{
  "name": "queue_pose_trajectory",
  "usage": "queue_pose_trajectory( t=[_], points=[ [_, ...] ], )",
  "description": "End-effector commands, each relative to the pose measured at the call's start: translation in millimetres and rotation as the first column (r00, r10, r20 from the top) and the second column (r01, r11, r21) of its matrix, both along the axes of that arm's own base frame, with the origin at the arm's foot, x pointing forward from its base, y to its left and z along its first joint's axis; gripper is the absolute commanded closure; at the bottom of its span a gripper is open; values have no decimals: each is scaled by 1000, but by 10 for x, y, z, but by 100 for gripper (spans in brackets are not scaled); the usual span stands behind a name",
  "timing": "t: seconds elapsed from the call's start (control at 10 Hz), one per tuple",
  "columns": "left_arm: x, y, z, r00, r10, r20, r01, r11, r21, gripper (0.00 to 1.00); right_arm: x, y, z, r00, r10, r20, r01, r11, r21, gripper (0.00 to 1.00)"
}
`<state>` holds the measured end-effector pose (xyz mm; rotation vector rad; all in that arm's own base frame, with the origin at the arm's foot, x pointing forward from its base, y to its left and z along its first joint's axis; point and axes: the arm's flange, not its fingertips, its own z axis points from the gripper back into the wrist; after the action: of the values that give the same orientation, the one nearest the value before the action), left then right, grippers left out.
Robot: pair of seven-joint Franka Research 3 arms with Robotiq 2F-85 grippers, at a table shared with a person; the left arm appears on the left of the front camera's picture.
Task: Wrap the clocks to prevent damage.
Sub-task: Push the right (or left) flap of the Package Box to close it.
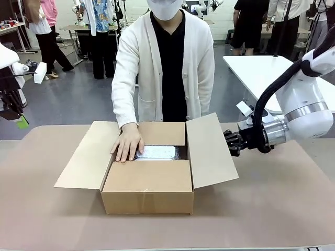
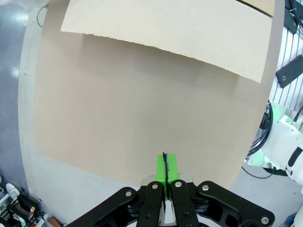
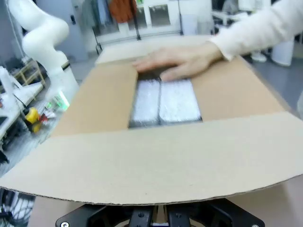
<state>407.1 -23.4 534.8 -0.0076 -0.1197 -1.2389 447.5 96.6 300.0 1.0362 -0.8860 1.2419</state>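
I see two wrapped packs [image 3: 180,100] lying flat, side by side, down inside the open cardboard box [image 1: 146,193]. The wrap is shiny and silvery white, with dark bits at the edges. I cannot see through it. A person's hand [image 1: 127,145] rests at one end of them.

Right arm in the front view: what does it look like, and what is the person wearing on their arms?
The right arm is white and rounded, with a silver band near the wrist, a thick black cable along it, and a black gripper. The person wears long cream cardigan sleeves over a black top.
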Motion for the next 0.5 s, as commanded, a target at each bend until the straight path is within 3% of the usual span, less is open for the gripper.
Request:
queue_pose_trajectory(
  t=[0.0,0.2,0.4],
  points=[
    [-15,-13,-4,1000,20,5,-19,1000,-9,100,-60,133,-35,997,75,-17,-72,988,136,99],
    [-15,-13,-4,1000,20,5,-19,1000,-9,100,-168,321,157,989,134,64,-144,969,199,99],
    [-15,-13,-4,1000,20,5,-19,1000,-9,100,-216,477,276,981,165,99,-181,967,180,99]
  ],
)
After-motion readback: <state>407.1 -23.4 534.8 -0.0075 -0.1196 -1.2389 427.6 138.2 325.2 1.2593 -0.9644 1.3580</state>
